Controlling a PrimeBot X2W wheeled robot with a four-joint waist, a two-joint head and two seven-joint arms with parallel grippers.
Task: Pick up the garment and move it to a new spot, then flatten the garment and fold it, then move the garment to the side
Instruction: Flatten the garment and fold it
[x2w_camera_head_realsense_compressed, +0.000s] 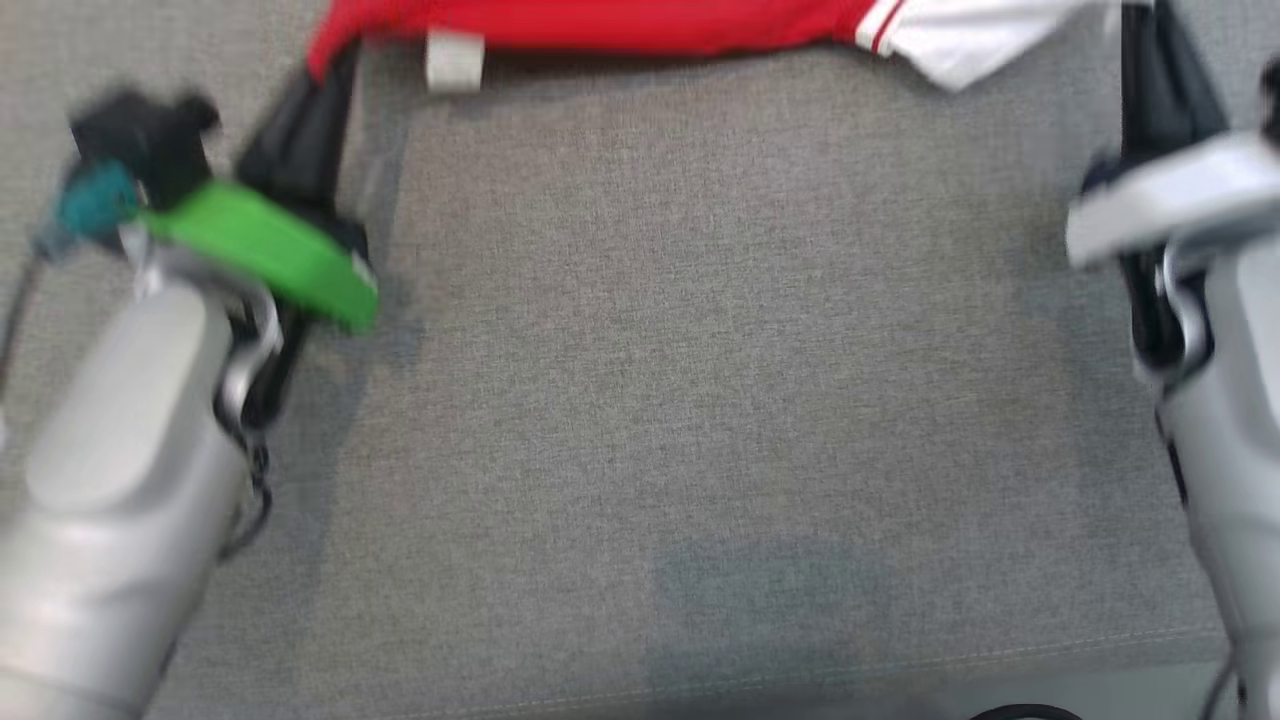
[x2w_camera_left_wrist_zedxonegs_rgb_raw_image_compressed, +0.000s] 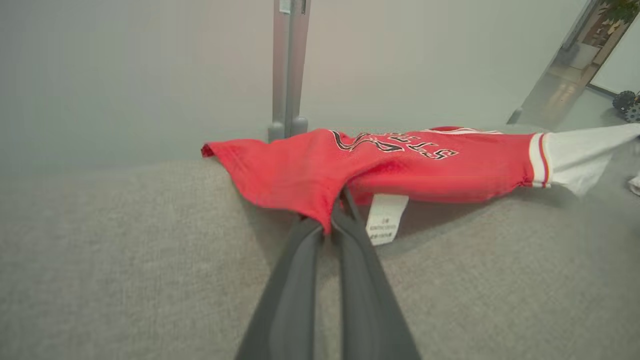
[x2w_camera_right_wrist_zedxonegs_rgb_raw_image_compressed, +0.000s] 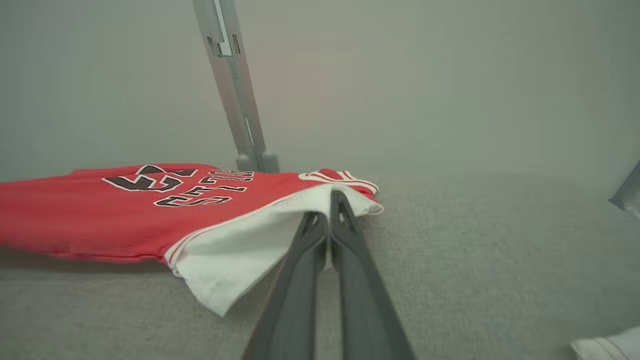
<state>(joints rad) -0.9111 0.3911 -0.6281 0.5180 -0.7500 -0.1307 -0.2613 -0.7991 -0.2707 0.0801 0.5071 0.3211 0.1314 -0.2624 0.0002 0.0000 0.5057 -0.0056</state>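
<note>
A grey woven cloth surface (x2w_camera_head_realsense_compressed: 700, 400) fills the scene, with a plain pale wall (x2w_camera_left_wrist_zedxonegs_rgb_raw_image_compressed: 125, 75) behind it.

The left gripper (x2w_camera_left_wrist_zedxonegs_rgb_raw_image_compressed: 334, 220) is closed tight, its two dark fingers pinching a red corner of the jersey (x2w_camera_left_wrist_zedxonegs_rgb_raw_image_compressed: 425, 165). The right gripper (x2w_camera_right_wrist_zedxonegs_rgb_raw_image_compressed: 327, 212) is closed too, nipping the edge of the jersey's white sleeve (x2w_camera_right_wrist_zedxonegs_rgb_raw_image_compressed: 240, 255). The jersey hangs stretched between the two grips, its near edge raised a little with shadow under it. From the head camera it runs along the top edge of the picture, red to the left and white to the right. Black and white lettering crosses its chest.

A white label (x2w_camera_left_wrist_zedxonegs_rgb_raw_image_compressed: 384, 217) dangles from the near edge, just beside the left fingers. A grey metal post (x2w_camera_left_wrist_zedxonegs_rgb_raw_image_compressed: 289, 65) stands behind the jersey against the wall. A green band (x2w_camera_head_realsense_compressed: 265, 250) wraps the left wrist. The head view is blurred.
</note>
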